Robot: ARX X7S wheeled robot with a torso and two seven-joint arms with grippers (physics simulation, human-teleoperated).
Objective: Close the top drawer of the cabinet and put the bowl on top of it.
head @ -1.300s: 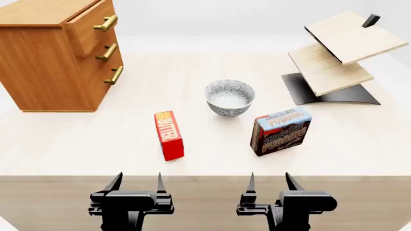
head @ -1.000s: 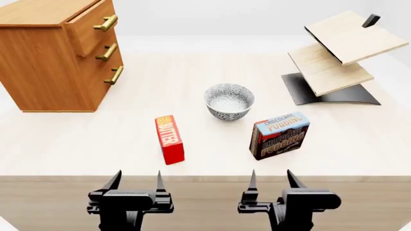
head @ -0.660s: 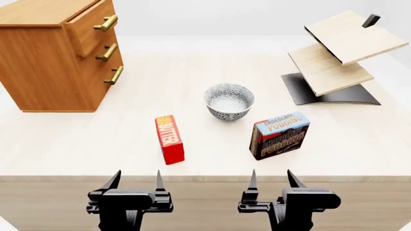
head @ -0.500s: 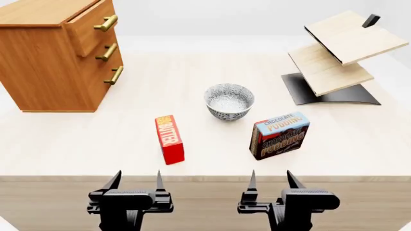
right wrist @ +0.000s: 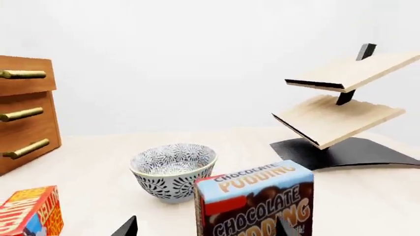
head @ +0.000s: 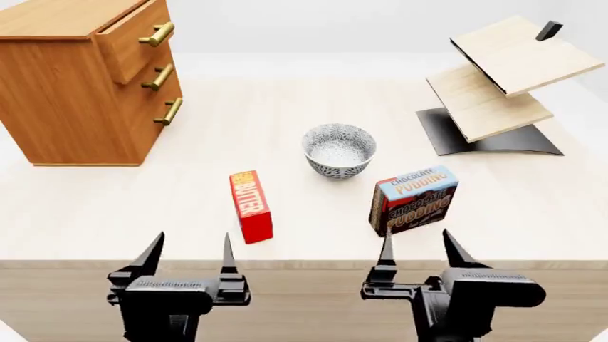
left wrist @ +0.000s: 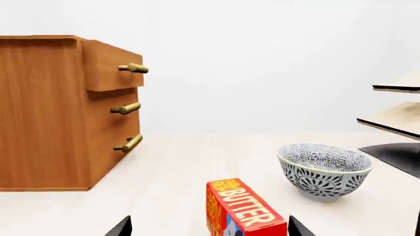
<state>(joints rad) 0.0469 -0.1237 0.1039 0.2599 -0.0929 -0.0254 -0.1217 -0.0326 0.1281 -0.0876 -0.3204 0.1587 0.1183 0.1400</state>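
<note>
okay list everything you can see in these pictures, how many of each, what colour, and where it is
Cabinet: one, orange-brown wood with three drawers, far left of the table.
Top drawer: one, orange-brown with a brass handle, sticking out past the two below.
Bowl: one, white with black pattern, upright at the table's middle.
Butter box: one, red, near the front edge, left of the bowl.
Pudding box: one, brown with a blue top, standing right of the bowl and nearer.
Rack: one, pale wood shelves on a black base, tilted, far right.
Table: one, pale wood, under everything.
Left gripper: one, black, open, in front of the table edge.
Right gripper: one, black, open, by the pudding box.
</note>
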